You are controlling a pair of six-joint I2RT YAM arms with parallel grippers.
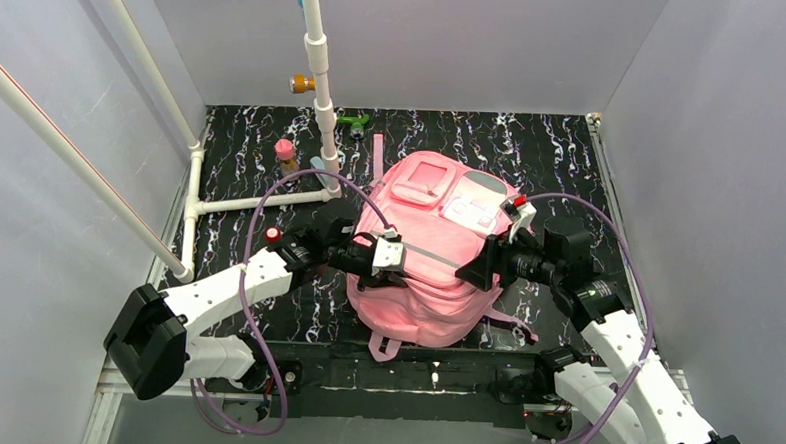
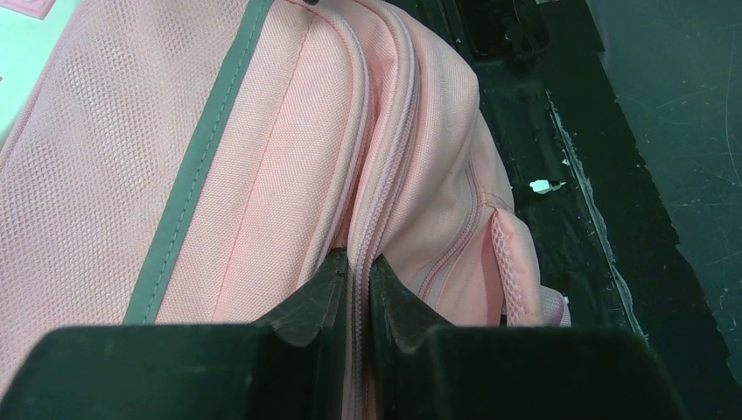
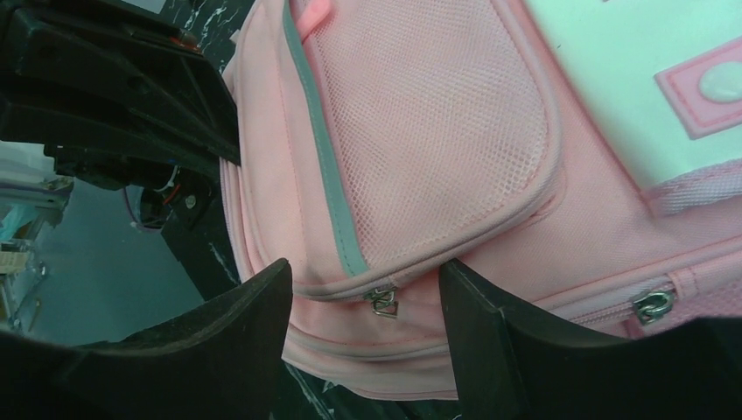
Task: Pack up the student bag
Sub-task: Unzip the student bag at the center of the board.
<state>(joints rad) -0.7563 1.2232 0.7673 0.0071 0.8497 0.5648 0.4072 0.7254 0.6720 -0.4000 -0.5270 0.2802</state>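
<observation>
From above, the pink student bag (image 1: 422, 273) lies flat mid-table (image 1: 562, 159). Left wrist: my left gripper (image 2: 357, 267) is pinched on its zip seam. Right wrist: my right gripper (image 3: 366, 271) stands wide around a zip pull (image 3: 383, 303).

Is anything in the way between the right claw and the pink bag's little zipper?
No, nothing visible. The right gripper hangs open with its fingers on either side of the zip pull on the student bag, and only bare fabric lies between them.
</observation>
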